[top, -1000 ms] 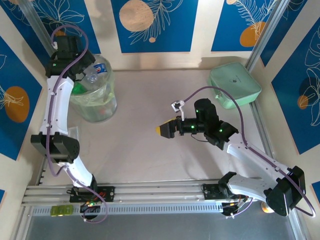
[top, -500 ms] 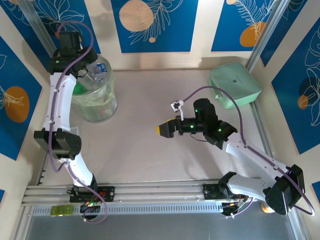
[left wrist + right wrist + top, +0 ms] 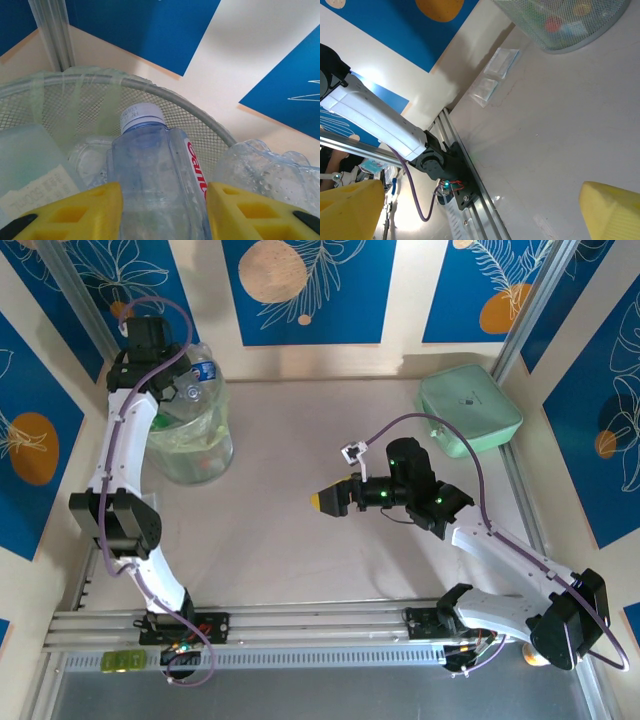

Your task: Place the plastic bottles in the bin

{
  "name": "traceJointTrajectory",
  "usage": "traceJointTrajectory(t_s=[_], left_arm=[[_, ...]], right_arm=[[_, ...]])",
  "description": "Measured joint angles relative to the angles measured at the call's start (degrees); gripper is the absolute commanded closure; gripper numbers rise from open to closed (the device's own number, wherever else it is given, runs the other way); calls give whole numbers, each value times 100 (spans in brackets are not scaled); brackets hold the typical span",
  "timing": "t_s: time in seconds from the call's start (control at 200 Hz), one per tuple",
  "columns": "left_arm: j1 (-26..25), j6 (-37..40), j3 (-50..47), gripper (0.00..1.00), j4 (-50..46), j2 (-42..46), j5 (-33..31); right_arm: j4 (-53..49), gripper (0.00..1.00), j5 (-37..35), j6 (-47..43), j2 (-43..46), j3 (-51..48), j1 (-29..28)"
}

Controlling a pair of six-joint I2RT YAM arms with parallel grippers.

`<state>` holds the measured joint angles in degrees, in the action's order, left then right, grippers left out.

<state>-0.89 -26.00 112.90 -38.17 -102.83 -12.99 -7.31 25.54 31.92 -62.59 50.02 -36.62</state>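
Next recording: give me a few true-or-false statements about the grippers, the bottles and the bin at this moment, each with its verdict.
1. The left gripper is closed on a clear bottle. True.
2. That bottle is lying on the table. False: it is held at the mouth of the bin, its cap near the mesh rim.
3. The right gripper holds a bottle. False: its jaws stand wide open and empty above the table.
4. A mint-green case sits at the table's far right corner. True.
5. The bin is empty. False: crushed bottles lie inside it.
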Motion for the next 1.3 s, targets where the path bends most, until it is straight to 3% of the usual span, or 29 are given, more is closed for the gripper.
traceJointTrajectory(t_s=[0.555, 0.79, 0.98, 1.005, 1.025, 1.035, 1.3], left_arm=[[83, 0, 651, 47, -734, -39, 2], [61, 195, 566, 34, -723, 269, 468], [-254, 645, -398, 23, -267, 1451, 920], [-348, 728, -573, 17, -177, 1674, 1010], [-413, 758, -697, 3, -120, 1827, 1075], [-461, 841, -780, 0, -79, 1934, 1104], [-1377, 1333, -3012, 1, 949, 4240, 2009]], right_arm=[[-9, 0, 44, 2, -44, 2, 0], [-267, 1, -118, -94, -4, 168, -59], [-979, 1, -942, -732, 210, 752, -380], [-1088, 1, -1091, -837, 251, 870, -450], [-1167, 1, -1217, -903, 286, 955, -503], [-1200, 1, -1270, -946, 297, 990, -529], [-1526, 1, -3237, -1921, 1213, 1255, -1228]])
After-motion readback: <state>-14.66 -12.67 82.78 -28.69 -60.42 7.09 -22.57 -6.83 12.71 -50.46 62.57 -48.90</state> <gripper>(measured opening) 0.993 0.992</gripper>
